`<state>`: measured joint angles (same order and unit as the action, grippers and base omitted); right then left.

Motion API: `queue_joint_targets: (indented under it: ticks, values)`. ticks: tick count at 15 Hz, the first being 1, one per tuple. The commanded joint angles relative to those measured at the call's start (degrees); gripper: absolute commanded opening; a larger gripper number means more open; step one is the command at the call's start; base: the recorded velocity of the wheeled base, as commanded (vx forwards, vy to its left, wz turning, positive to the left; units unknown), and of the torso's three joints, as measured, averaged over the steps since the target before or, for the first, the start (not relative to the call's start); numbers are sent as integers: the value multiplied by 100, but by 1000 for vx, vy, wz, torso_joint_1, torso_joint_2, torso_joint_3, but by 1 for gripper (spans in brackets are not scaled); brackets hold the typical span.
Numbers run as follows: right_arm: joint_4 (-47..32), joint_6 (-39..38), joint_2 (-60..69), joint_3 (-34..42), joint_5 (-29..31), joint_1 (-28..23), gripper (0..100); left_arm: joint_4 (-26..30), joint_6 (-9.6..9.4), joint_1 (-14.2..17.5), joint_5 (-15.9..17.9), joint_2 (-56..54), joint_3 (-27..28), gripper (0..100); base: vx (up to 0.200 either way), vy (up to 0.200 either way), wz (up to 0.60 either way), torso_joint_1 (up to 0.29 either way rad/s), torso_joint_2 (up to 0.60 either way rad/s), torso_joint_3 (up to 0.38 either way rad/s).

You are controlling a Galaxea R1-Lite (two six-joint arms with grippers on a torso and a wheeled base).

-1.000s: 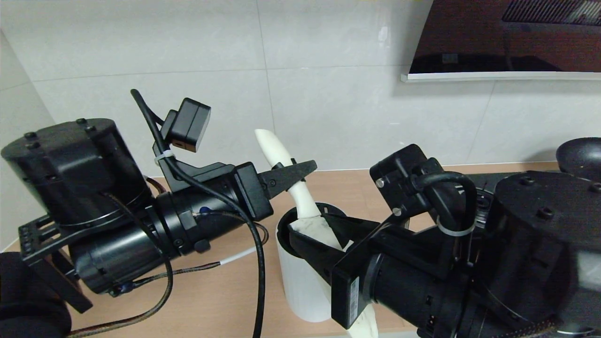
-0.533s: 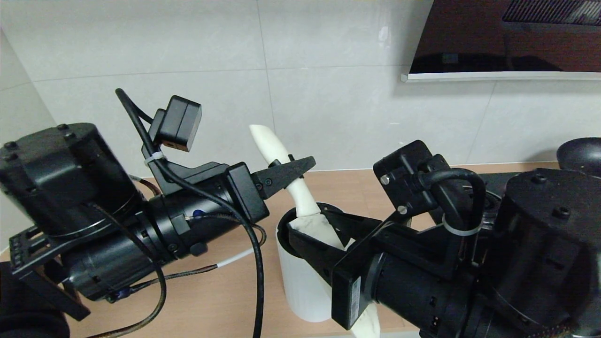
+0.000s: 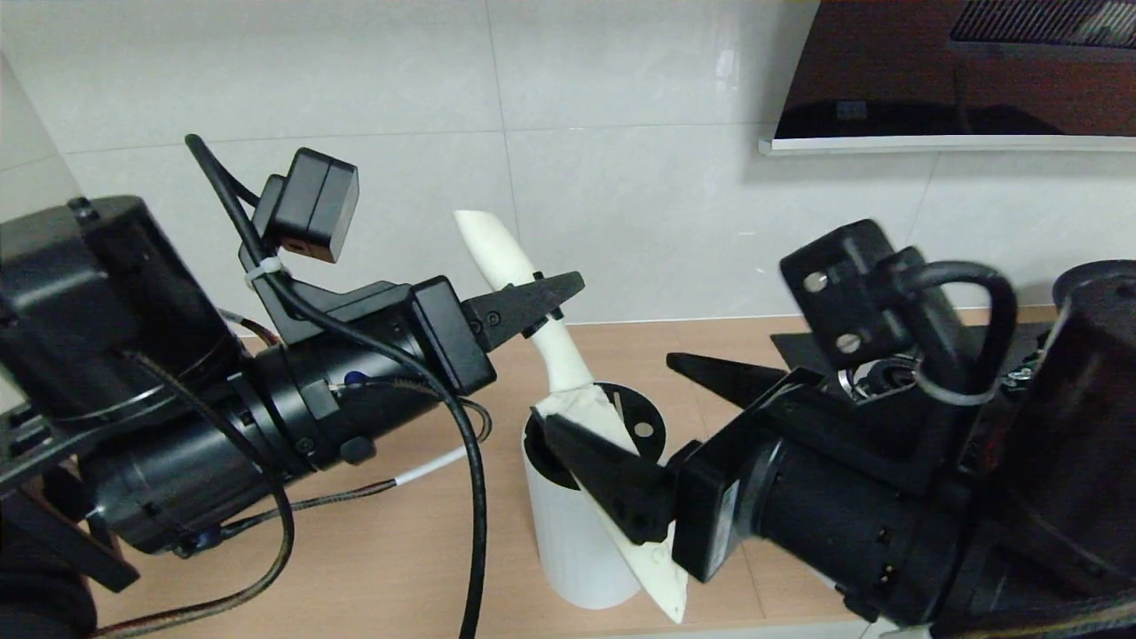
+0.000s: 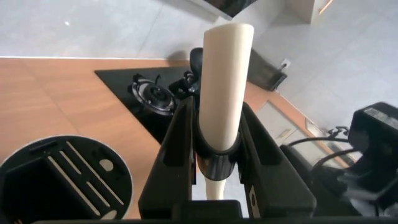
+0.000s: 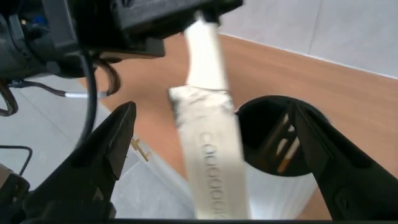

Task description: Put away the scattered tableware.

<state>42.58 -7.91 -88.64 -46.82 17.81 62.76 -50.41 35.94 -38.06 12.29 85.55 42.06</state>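
The left end effector (image 3: 532, 311) clamped the knife (image 3: 508, 253) by its handle, the blade slanting across the holder (image 3: 568, 550). The right end effector (image 3: 608, 395) gaped wide around the blade. So tilted, the blade might miss its slot and strike the rim.

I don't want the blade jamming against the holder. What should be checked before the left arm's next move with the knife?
1. Left gripper shut on knife handle: ok.
2. Right gripper open, jaws either side of the blade: ok.
3. Blade tip above holder opening: not ok, it hangs outside the wall, below the rim.
4. Holder upright on counter: ok.
5. Slots free: ok.
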Motion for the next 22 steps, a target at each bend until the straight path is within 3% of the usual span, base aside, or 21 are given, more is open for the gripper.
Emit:
queue_joint_targets:
  ticks: [1, 2, 4, 5, 6, 7, 8, 9, 10, 11, 12, 13, 15, 17, 22]
  values:
    - [-31, 27, 593, -29, -50, -677, 100, 971, -34, 27, -508, -250, 1033, 0, 0, 0, 0, 0, 0, 0]
    - [-31, 27, 699, -37, -58, -958, 100, 1508, -219, 71, -842, -162, 1604, 0, 0, 0, 0, 0, 0, 0]
    - [-66, 106, 927, -90, -67, -1521, 100, 2606, -852, 114, -1835, 207, 2746, 0, 0, 0, 0, 0, 0, 0]
    - [-92, 132, 980, -90, -67, -1635, 100, 2782, -1001, 106, -2169, 278, 2896, 0, 0, 0, 0, 0, 0, 0]
    - [-189, 141, 1077, -99, -67, -1837, 100, 2923, -1273, -9, -2837, 339, 2782, 0, 0, 0, 0, 0, 0, 0]
    - [-206, 150, 1103, -90, -67, -1908, 100, 2861, -1502, -167, -2890, 383, 2615, 0, 0, 0, 0, 0, 0, 0]
    - [-206, 150, 1094, -99, -67, -1916, 100, 2800, -1616, -255, -2908, 366, 2535, 0, 0, 0, 0, 0, 0, 0]
    - [-215, 150, 1033, -81, -67, -1916, 100, 2545, -1906, -439, -3004, 366, 2342, 0, 0, 0, 0, 0, 0, 0]
    - [-206, 150, 892, -81, -58, -1925, 100, 2158, -2478, -764, -3452, 366, 1982, 0, 0, 0, 0, 0, 0, 0]
    - [-206, 150, 857, -72, -58, -1916, 100, 2026, -2662, -817, -3619, 401, 1867, 0, 0, 0, 0, 0, 0, 0]
    - [-206, 150, 804, -64, -58, -1916, 100, 1639, -3014, -949, -3936, 471, 1692, 0, 0, 0, 0, 0, 0, 0]
    - [-206, 150, 769, -55, -58, -1916, 100, 787, -3313, -1063, -4402, 779, 1604, 0, 0, 0, 0, 0, 0, 0]
    - [-206, 150, 743, -46, -58, -1925, 100, 5, -3796, -1063, -5175, 1130, 1621, 0, 0, 0, 0, 0, 0, 0]
    - [-206, 150, 708, -46, -58, -1925, 100, -250, -3981, -1072, -5606, 1297, 1630, 0, 0, 0, 0, 0, 0, 0]
    - [-206, 150, 699, -29, -58, -1916, 100, -241, -3963, -1072, -5641, 1464, 1613, 0, 0, 0, 0, 0, 0, 0]
